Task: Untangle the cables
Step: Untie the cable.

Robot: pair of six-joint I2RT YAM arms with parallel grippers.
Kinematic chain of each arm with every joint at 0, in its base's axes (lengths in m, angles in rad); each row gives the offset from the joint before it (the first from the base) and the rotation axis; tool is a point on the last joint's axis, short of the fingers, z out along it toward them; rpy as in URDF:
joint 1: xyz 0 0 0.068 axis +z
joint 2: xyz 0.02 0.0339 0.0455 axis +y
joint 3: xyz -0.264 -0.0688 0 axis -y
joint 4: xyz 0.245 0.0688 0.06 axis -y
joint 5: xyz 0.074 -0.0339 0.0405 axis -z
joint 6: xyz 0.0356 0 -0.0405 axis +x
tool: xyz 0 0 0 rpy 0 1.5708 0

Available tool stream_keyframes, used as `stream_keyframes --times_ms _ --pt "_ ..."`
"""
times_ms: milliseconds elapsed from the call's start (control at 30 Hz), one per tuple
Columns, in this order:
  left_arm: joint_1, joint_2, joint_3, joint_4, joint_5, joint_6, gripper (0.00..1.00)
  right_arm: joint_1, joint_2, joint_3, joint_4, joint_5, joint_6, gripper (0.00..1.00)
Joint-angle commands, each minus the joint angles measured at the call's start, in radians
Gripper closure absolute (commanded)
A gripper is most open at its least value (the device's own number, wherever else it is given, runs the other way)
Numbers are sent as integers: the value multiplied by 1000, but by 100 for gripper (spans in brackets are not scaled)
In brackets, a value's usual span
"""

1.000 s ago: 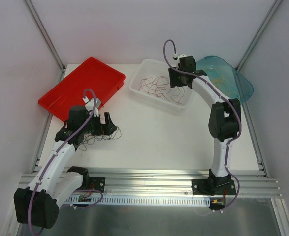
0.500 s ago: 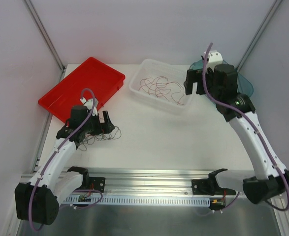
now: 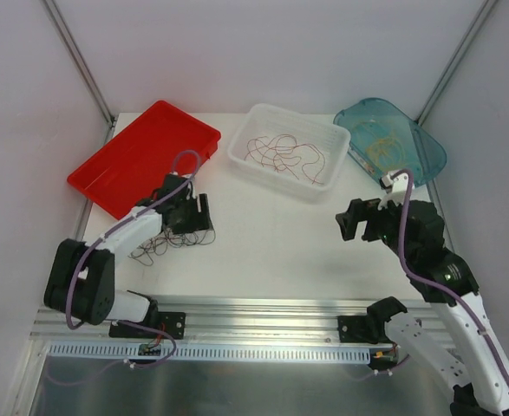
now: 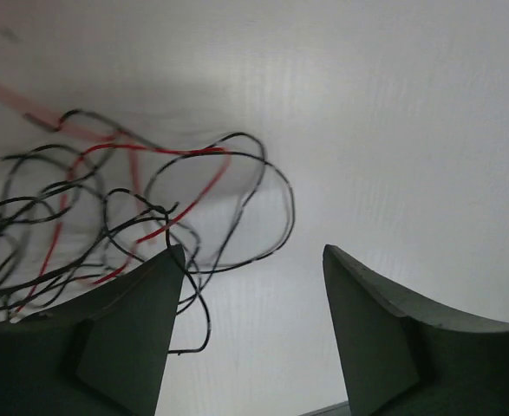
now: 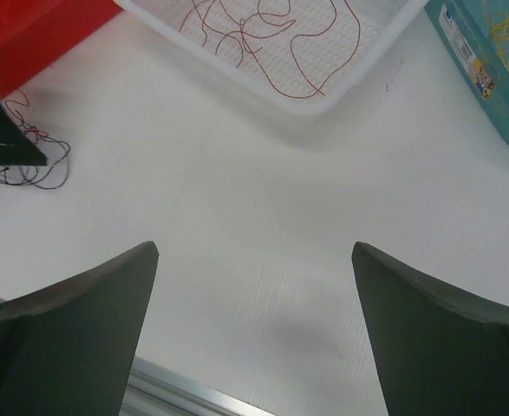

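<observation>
Your black and red cables [image 4: 141, 199] lie tangled on the bench [image 3: 271, 243], at the fingertips of your left end effector [image 4: 254, 256]. Its jaws stand wide apart, gripping nothing. More red cables [image 3: 280, 156] sit in the white tray [image 3: 237, 154]. Your right end effector [image 5: 254, 247] hovers over the bench, fully spread and empty.

Cables [image 3: 169, 241] on table [image 3: 271, 247], left of tray [image 3: 239, 157]

Surface [image 5: 263, 225] — matt white, finely ribbed. Red tray [image 3: 141, 156] glossy plastic; middle tray [image 3: 267, 172] translucent plastic. Cables [image 4: 141, 206] — smooth, thin sheathing.
</observation>
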State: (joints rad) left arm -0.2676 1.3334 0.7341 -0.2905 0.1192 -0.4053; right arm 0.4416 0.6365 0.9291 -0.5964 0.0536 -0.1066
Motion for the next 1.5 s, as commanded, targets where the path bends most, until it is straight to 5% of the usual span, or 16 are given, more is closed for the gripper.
stream_keyframes --times_ms 0,300,400,767,1200,1467 --pt "-163 117 114 56 19 -7 36 6 -87 -50 10 -40 60 1" --pt "-721 236 309 63 -2 -35 42 5 -138 -96 -11 -95 87 0" --pt "-789 187 288 60 -35 -72 37 5 -143 -95 -13 -106 93 0" --pt "-788 -134 76 21 -300 -363 4 6 84 -128 30 -216 153 10" --pt "-745 19 140 36 -325 -460 14 52 666 16 300 -460 67 39" --pt "-742 139 185 71 -296 -467 20 124 903 85 354 -494 56 43"
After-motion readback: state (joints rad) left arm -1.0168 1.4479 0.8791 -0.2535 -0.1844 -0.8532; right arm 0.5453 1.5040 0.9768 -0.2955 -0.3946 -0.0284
